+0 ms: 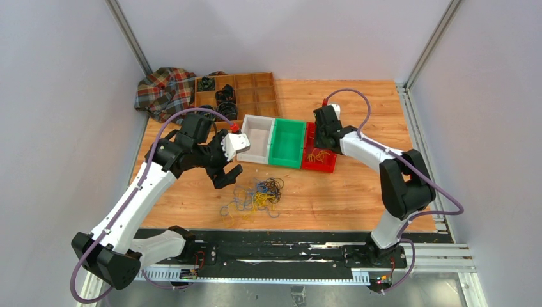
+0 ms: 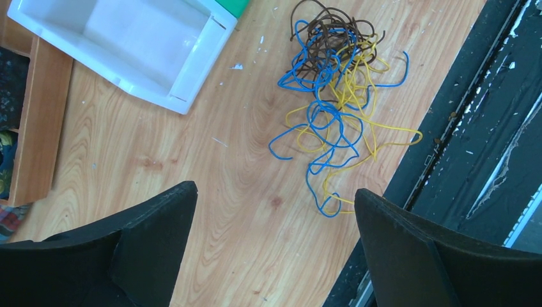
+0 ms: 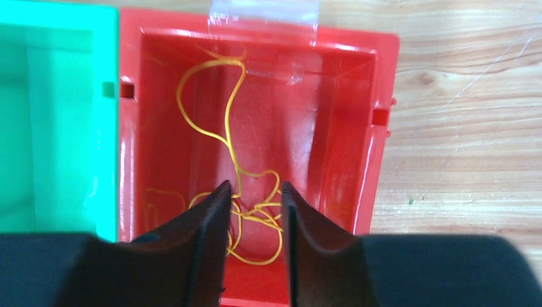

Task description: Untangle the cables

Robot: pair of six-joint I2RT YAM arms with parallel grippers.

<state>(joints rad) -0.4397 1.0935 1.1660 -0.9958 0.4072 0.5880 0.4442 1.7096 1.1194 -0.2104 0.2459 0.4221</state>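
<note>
Right wrist: right gripper (image 3: 254,188) barely parted, yellow cable (image 3: 179,96) loose in red bin (image 3: 383,64); widen before lifting; left gripper (image 2: 275,192) wide, empty.

1. In the right wrist view, the lower loops of the yellow cable (image 3: 211,121) pass behind the right gripper (image 3: 254,187) at 6 o'clock; contact cannot be told.
2. There, the green bin (image 3: 105,166) is cut off at 9 o'clock.
3. In the left wrist view, the white bin (image 2: 199,64) is cut off at 11 o'clock.
4. From above, the dark things (image 1: 225,96) in the wooden tray (image 1: 262,96) are too small to tell.
</note>
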